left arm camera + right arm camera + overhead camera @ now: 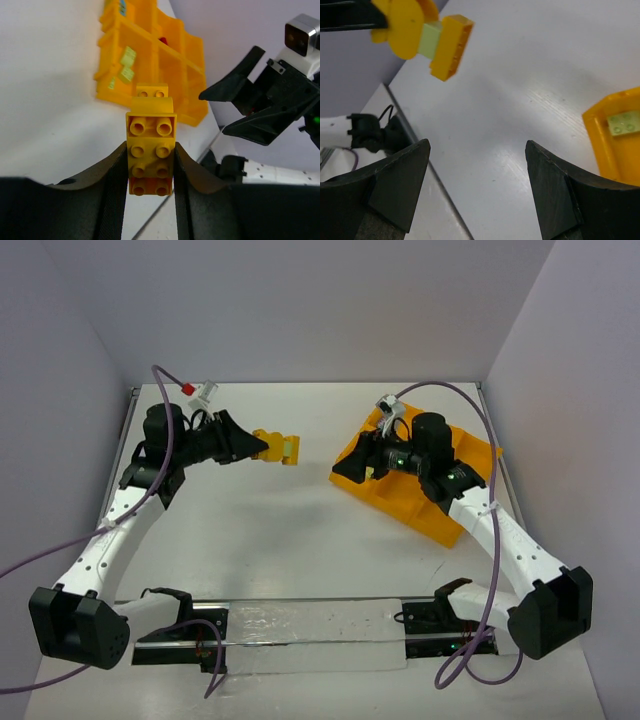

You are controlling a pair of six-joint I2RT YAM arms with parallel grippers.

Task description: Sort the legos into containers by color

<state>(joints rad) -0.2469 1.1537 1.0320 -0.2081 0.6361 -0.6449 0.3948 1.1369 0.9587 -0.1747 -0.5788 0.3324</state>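
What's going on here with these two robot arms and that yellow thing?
The left gripper is shut on a stack of legos, yellow bricks with a light green one sandwiched between them. It holds the stack out toward the right gripper, which is open and empty at the near edge of the orange-yellow tray. The tray already holds a few light green bricks.

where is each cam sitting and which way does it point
Top external: above and behind the robot, looking down on the table; both arms show, left gripper holding the lego stack, right gripper by the tray.
Left wrist: on the left arm, facing along its fingers toward the tray and right gripper.
Right wrist: on the right arm, facing between its open fingers toward the lego stack.
Shared: both wrist views show the lego stack and the tray.
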